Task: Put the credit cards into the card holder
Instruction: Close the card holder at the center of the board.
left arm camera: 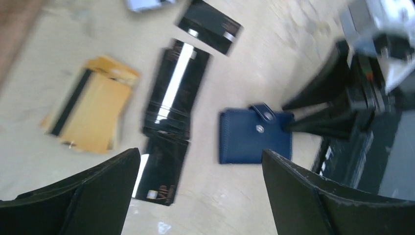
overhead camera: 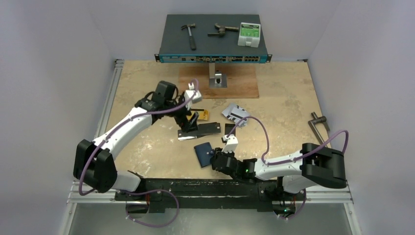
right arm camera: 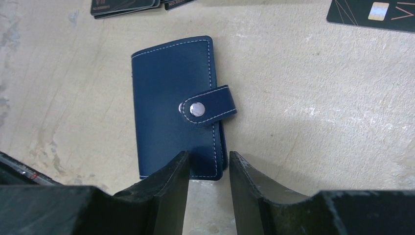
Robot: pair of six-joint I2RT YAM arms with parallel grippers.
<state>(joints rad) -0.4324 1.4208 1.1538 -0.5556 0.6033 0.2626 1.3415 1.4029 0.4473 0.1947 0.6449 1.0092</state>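
Left claw [left arm camera: 200, 152] wide-open, empty; right claw [right arm camera: 209, 155] narrow at card holder [right arm camera: 171, 103] edge, grip unclear.

Seen from above, the light is bright and even, with only soft, short shadows on the worktop [overhead camera: 288, 103]. The left wrist view is smeared by motion blur, and a white glare streak runs down the black cards [left arm camera: 175, 93]. The right wrist view is sharp on the holder [right arm camera: 169, 112]. The right hand [right arm camera: 208, 154] looks dark and soft-edged and throws a faint shadow.
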